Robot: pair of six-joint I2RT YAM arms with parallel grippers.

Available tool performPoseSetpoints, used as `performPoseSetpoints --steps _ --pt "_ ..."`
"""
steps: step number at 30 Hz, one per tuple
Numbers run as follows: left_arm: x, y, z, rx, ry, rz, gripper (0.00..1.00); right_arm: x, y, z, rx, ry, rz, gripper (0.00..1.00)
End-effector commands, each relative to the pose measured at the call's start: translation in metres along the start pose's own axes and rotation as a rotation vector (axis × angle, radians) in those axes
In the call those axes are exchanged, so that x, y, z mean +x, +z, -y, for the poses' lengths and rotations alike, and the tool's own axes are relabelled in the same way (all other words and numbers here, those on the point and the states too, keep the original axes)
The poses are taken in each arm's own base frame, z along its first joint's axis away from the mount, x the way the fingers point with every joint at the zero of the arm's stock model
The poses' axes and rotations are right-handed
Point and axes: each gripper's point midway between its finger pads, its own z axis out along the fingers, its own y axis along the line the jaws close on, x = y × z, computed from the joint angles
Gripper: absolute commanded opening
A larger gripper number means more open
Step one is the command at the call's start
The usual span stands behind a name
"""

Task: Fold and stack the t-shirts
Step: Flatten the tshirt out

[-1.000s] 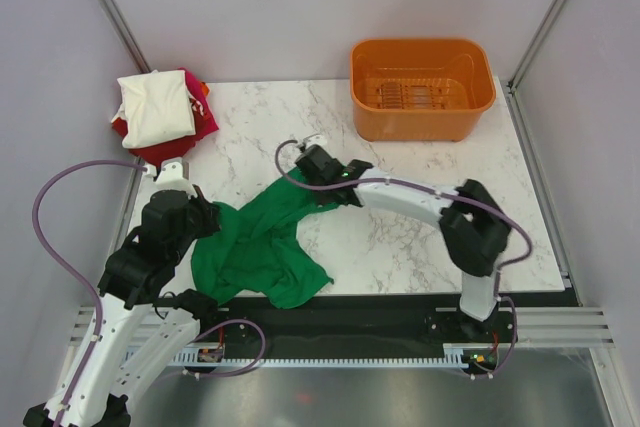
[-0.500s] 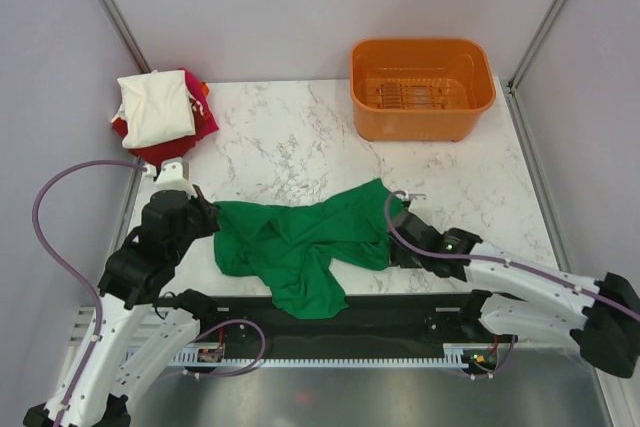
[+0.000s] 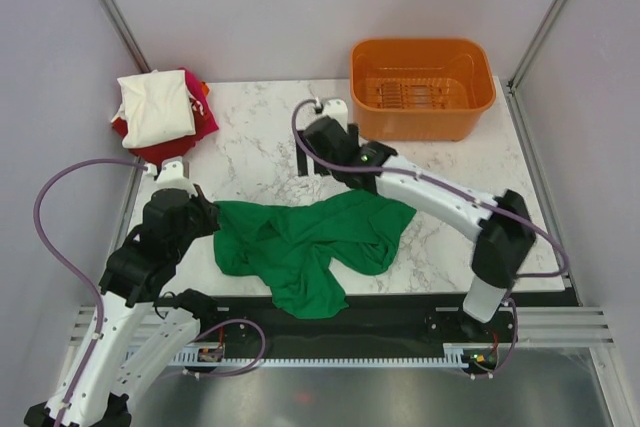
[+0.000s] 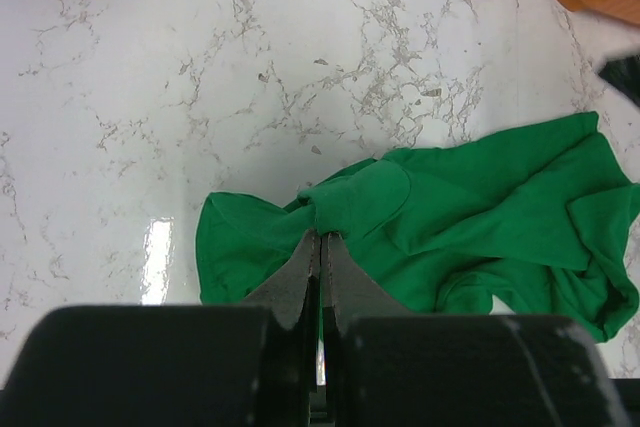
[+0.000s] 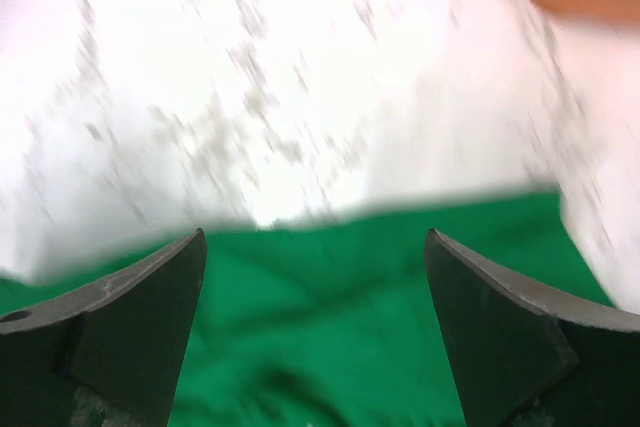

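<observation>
Green short-sleeved cloth tee (image 3: 310, 242) lies rumpled on the white marbled desk (image 3: 260, 137), bunched into ridges instead of spread flat, with one flap hanging over the near edge. The left fingers (image 4: 320, 247) are pinched shut on a gathered fold at the tee's left end, and the rest of the cloth trails away to their right. The right fingers (image 5: 315, 239) are spread wide and hold nothing. Their own view is blurred, but the tee's far edge shows just below and behind the tips, with bare marble ahead of them, so they look to be hovering clear of the cloth rather than touching it.

Beyond the left fingers, at the far left corner, sits the pile: a folded cream-white shirt (image 3: 155, 107) on top of a red one (image 3: 200, 125), with a sliver of orange cloth (image 3: 203, 89) peeking out at the back. That part looks done. Off past the right fingers stands the orange plastic basket (image 3: 422, 87), and I see no shirt in it.

So the green tee looks like the last one, and its fold has not begun. To my eye it needs pulling out flat, sleeves and sides folding in, halving, and then carrying onto the pile.
</observation>
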Motion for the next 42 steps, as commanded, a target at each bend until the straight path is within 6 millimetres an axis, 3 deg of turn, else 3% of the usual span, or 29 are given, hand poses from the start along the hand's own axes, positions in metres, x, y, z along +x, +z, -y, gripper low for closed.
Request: performPoseSetpoints --steps 1,2,3,4,5,6,7,8,9,10,12,14,15,19,20,21,22,23,26,31,33,34,35,36,37,38,40,41,42 --pt "-0.009 0.000 0.001 0.006 0.009 0.040 0.02 -0.080 0.056 -0.017 -0.089 -0.043 0.091 0.98" --pt "-0.009 0.001 0.000 0.000 0.008 0.041 0.02 -0.073 0.102 -0.006 -0.054 -0.046 0.045 0.97" --pt "-0.010 0.000 0.000 0.002 0.007 0.047 0.02 -0.116 0.105 -0.018 -0.098 -0.026 0.121 0.97" --pt "-0.010 -0.001 -0.001 -0.001 0.005 0.048 0.02 -0.124 0.122 -0.014 -0.086 -0.022 0.125 0.97" --pt "-0.011 -0.001 -0.001 -0.001 0.003 0.055 0.02 -0.106 0.169 0.002 -0.043 -0.019 0.075 0.96" --pt "-0.010 -0.001 -0.002 -0.003 0.002 0.054 0.02 -0.141 0.171 -0.006 -0.088 0.008 0.142 0.96" --pt "-0.010 -0.001 -0.002 -0.005 0.003 0.054 0.02 -0.140 0.186 0.001 -0.073 0.017 0.127 0.96" --pt "-0.010 -0.001 -0.002 -0.007 0.003 0.052 0.02 -0.118 0.225 0.017 -0.041 0.024 0.079 0.98" --pt "-0.010 0.000 -0.003 -0.010 0.002 0.053 0.02 -0.137 0.227 0.018 -0.051 0.043 0.121 0.98" --pt "-0.010 0.000 -0.003 -0.011 0.000 0.054 0.02 -0.126 0.242 0.031 0.000 0.050 0.104 0.98" --pt "-0.010 0.000 -0.004 -0.018 -0.003 0.057 0.02 -0.122 0.253 0.063 0.084 0.064 0.105 0.98" --pt "-0.010 0.000 -0.005 -0.022 -0.004 0.057 0.02 -0.137 0.250 0.099 0.176 0.103 0.148 0.98" --pt "-0.010 0.000 -0.005 -0.023 -0.003 0.055 0.02 -0.132 0.252 0.113 0.209 0.107 0.137 0.98" --pt "-0.009 0.002 -0.004 -0.024 0.000 0.047 0.02 -0.149 0.238 0.186 0.333 0.167 0.154 0.98" --pt "-0.009 0.003 -0.004 -0.026 0.002 0.043 0.02 -0.152 0.236 0.215 0.368 0.191 0.152 0.98" --pt "-0.009 0.003 -0.004 -0.026 0.002 0.043 0.02 -0.143 0.235 0.232 0.396 0.197 0.127 0.98" --pt "-0.009 0.002 -0.004 -0.024 0.001 0.045 0.02 -0.149 0.225 0.248 0.417 0.214 0.136 0.98" --pt "-0.009 0.002 -0.004 -0.025 0.001 0.044 0.02 -0.137 0.223 0.279 0.467 0.235 0.106 0.98" --pt "-0.009 0.003 -0.004 -0.026 0.003 0.043 0.02 -0.138 0.207 0.314 0.491 0.260 0.097 0.98" --pt "-0.009 0.002 -0.004 -0.024 0.001 0.045 0.02 -0.144 0.177 0.312 0.482 0.132 0.072 0.98" --pt "-0.010 0.001 -0.005 -0.024 -0.003 0.053 0.02 -0.132 0.177 0.298 0.386 0.113 0.033 0.98" --pt "-0.009 0.001 -0.005 -0.025 -0.004 0.051 0.02 -0.135 0.173 0.271 0.237 0.112 0.026 0.98" --pt "-0.010 0.001 -0.005 -0.024 -0.003 0.053 0.02 -0.129 0.171 0.261 0.194 0.111 0.014 0.98" --pt "-0.010 0.001 -0.005 -0.024 -0.003 0.053 0.02 -0.109 0.173 0.255 0.170 0.112 -0.029 0.98" --pt "-0.010 0.001 -0.005 -0.024 -0.003 0.053 0.02 -0.111 0.164 0.247 0.141 0.122 -0.024 0.98" --pt "-0.010 0.001 -0.004 -0.022 -0.001 0.053 0.02 -0.086 0.165 0.239 0.107 0.132 -0.081 0.96" --pt "-0.010 0.001 -0.004 -0.020 -0.002 0.053 0.02 -0.078 0.156 0.234 0.087 0.145 -0.085 0.94" --pt "-0.009 0.000 -0.004 -0.020 -0.001 0.051 0.02 -0.052 0.156 0.227 0.061 0.149 -0.141 0.92" --pt "-0.010 0.000 -0.004 -0.018 -0.003 0.055 0.02 -0.044 0.154 0.224 0.057 0.145 -0.152 0.91"
